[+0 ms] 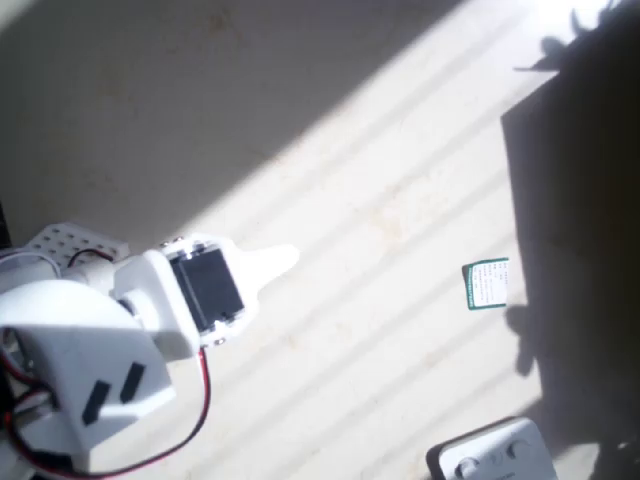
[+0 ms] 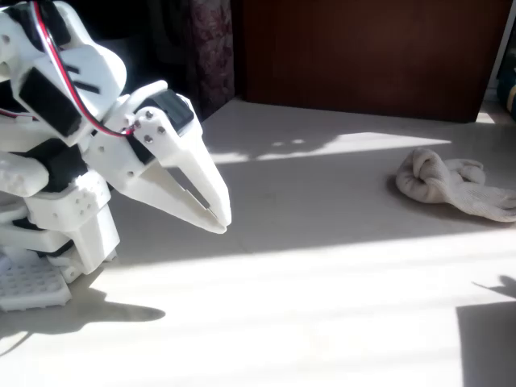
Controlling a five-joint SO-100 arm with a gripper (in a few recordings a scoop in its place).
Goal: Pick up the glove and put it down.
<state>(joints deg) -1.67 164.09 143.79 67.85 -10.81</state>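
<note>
Moving at the left of the fixed view, the arm keeps its tool (image 2: 216,218) narrow, fingertips nearly touching and holding nothing. The glove (image 2: 451,184) lies crumpled on the worktop (image 2: 322,274) at the right, well apart, so it needs a long stretch.

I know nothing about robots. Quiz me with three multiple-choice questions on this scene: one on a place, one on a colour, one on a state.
1. In the fixed view, where is the glove?
A. far right on the table
B. in the pincer
C. under the arm

2. What colour edges the small card?
A. red
B. green
C. blue

3. How is the pincer?
A. shut and empty
B. wide open
C. holding the card

Answers: A, the glove lies crumpled at right; B, a green border shows; A, its tips meet around nothing.
</note>
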